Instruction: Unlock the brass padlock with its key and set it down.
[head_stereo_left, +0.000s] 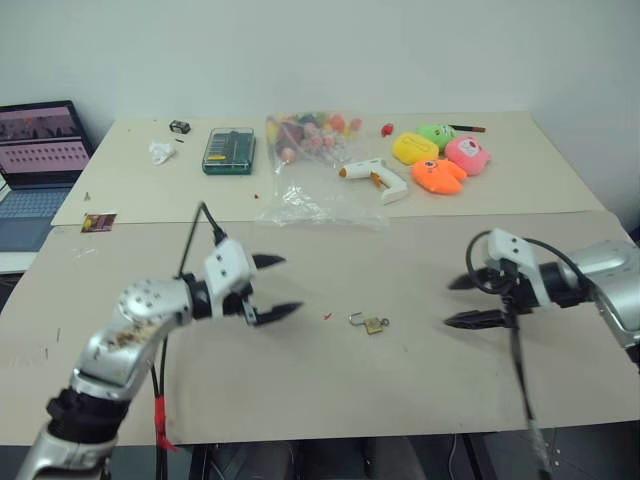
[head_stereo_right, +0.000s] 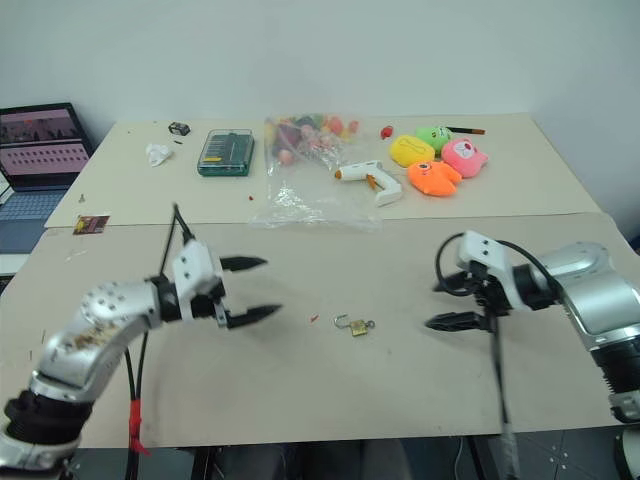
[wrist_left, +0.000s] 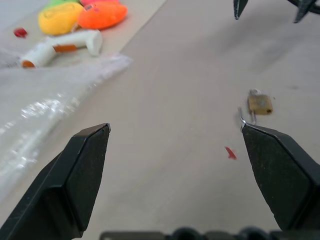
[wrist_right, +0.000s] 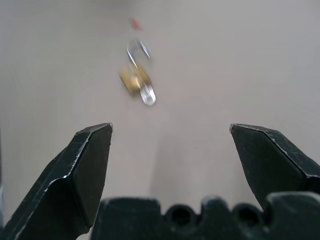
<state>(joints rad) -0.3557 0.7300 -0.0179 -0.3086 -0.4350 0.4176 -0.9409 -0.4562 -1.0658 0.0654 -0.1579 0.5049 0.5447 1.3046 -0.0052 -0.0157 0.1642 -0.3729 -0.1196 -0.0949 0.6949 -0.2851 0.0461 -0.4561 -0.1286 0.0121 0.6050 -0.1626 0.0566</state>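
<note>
Both grippers hang over the near table with the brass padlock (head_stereo_left: 372, 323) lying loose on the bare surface between them, touched by neither: the left gripper (head_stereo_left: 277, 287) stands to the lock's left with its two black fingers spread and empty, and the right gripper (head_stereo_left: 466, 300) stands to the lock's right, likewise spread wide and holding nothing. In the right wrist view the shackle looks swung out and something silvery, probably the key, seems to sit at the lock body, though I cannot tell for sure. A small red speck (head_stereo_left: 327, 316) lies just left of the lock. Judging by this, the main risk is a stray finger nudging the light lock across the smooth top. Beyond the lock, on the far table, I count four soft toys, one glue gun (head_stereo_left: 375, 177), one green bit case (head_stereo_left: 229, 150), one clear bag (head_stereo_left: 310, 165) of small items, and one laptop (head_stereo_left: 36, 170) at the far left.
</note>
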